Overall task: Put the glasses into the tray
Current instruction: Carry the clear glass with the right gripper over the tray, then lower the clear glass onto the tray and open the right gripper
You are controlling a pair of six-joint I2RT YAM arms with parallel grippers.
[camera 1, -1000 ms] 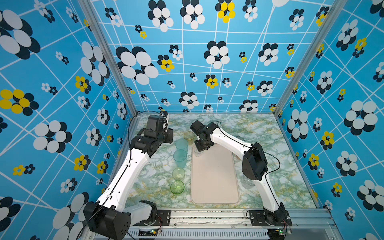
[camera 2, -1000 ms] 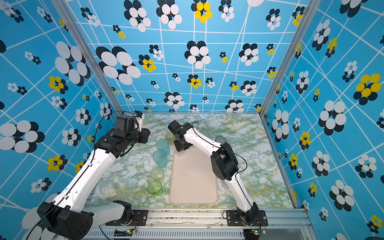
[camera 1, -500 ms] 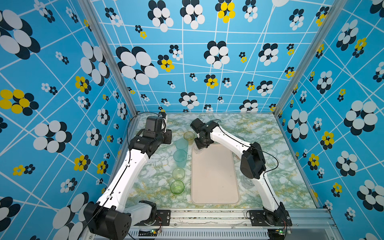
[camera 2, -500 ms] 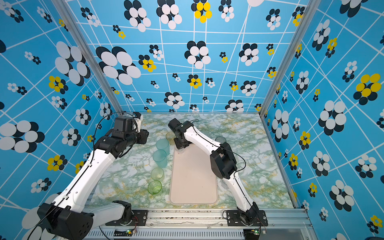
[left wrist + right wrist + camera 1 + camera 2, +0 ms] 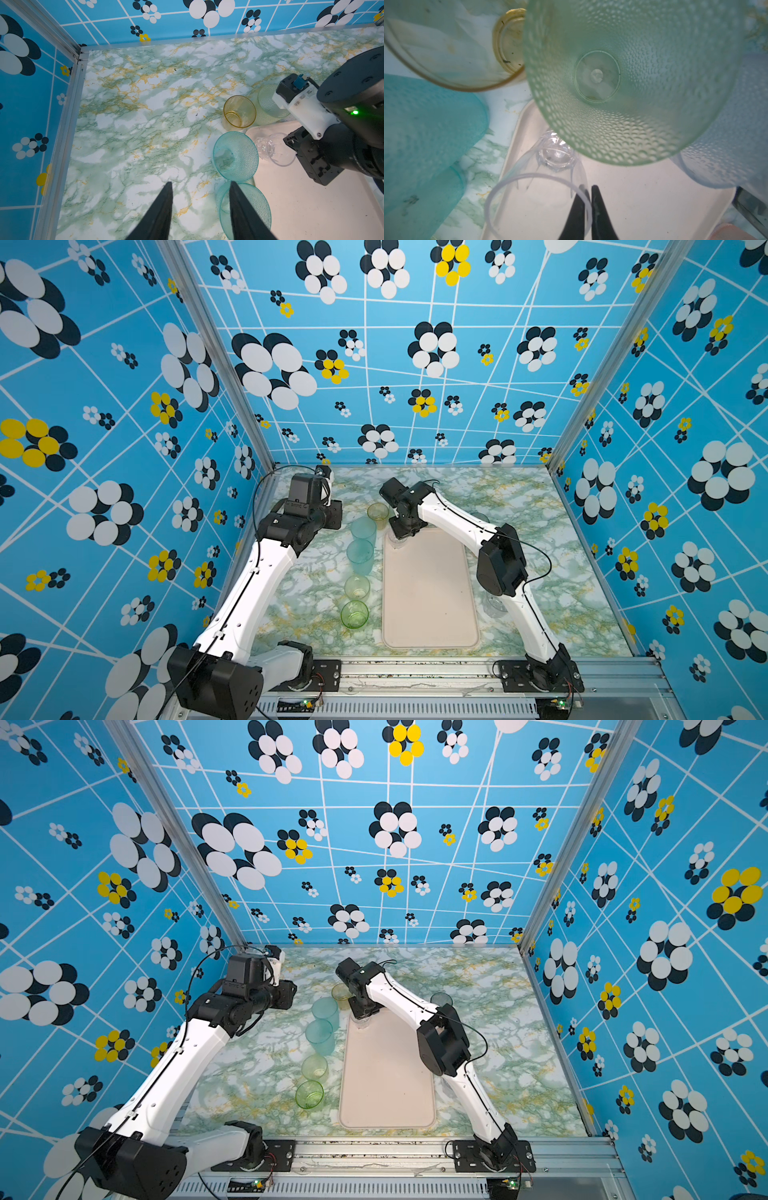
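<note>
The cream-pink tray (image 5: 430, 593) (image 5: 386, 1073) lies mid-table. At its far-left corner stands a clear glass (image 5: 556, 154) (image 5: 270, 147), upright on the tray floor. My right gripper (image 5: 588, 188) (image 5: 401, 531) is shut on its rim, one finger inside and one outside. Left of the tray runs a row of glasses: amber (image 5: 377, 512), two teal ones (image 5: 363, 531) (image 5: 359, 553), pale yellow-green (image 5: 356, 587) and green (image 5: 354, 614). My left gripper (image 5: 200, 184) hangs open over bare table beside the nearer teal glass (image 5: 255, 207), with nothing between its fingers.
A pale green dimpled glass (image 5: 623, 83) stands just beyond the tray's far edge, close to my right wrist. A smoky grey glass (image 5: 441, 998) stands right of the tray behind the right arm. Another clear glass (image 5: 494, 605) sits under that arm. Patterned walls enclose the table.
My left wrist has stayed almost where it was. The right gripper has stayed at the tray's far-left corner with the clear glass in it.
</note>
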